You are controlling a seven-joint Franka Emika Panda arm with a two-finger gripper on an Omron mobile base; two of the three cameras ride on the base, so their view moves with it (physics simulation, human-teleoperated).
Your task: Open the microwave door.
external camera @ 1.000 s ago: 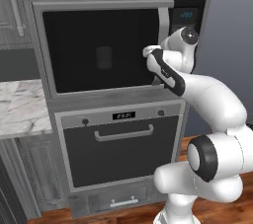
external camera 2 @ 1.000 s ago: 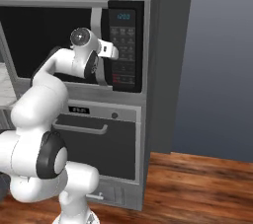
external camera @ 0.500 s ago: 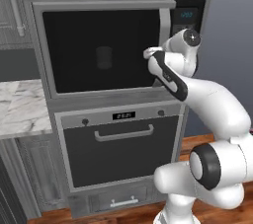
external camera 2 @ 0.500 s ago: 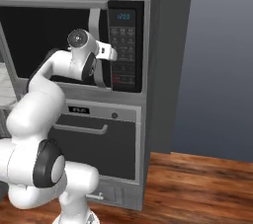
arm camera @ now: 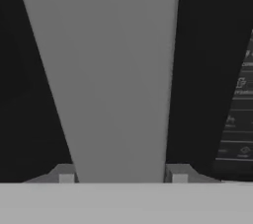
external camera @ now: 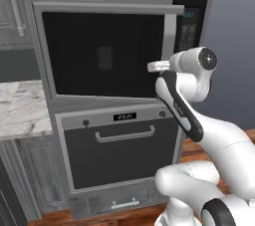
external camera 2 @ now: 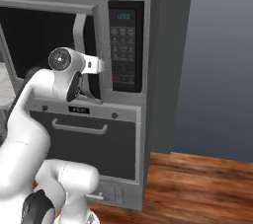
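The microwave (external camera 2: 143, 45) is built in above the oven, with a dark keypad (external camera 2: 122, 50) and a small blue display (external camera 2: 123, 16) on its right. The microwave door (external camera: 104, 53) with black glass stands slightly ajar, its handle side pulled out from the frame. My gripper (external camera: 152, 65) is shut on the long vertical silver handle (external camera: 170, 36) near its lower half, also seen from the right (external camera 2: 101, 65). In the hand view the handle (arm camera: 113, 70) runs up between my two fingertips (arm camera: 66, 174), and the keypad (arm camera: 239, 119) shows at the right.
The dark oven (external camera: 119, 150) with a horizontal handle (external camera: 124, 134) sits right under the microwave, a drawer (external camera: 119, 202) below it. A marble counter (external camera: 20, 105) and grey cabinet door (external camera: 10, 1) lie to the left. Wood floor (external camera 2: 197, 188) opens to the right.
The door's handle side has come away from the microwave front as my hand drew back with the handle in it. The gap beside the keypad has widened.
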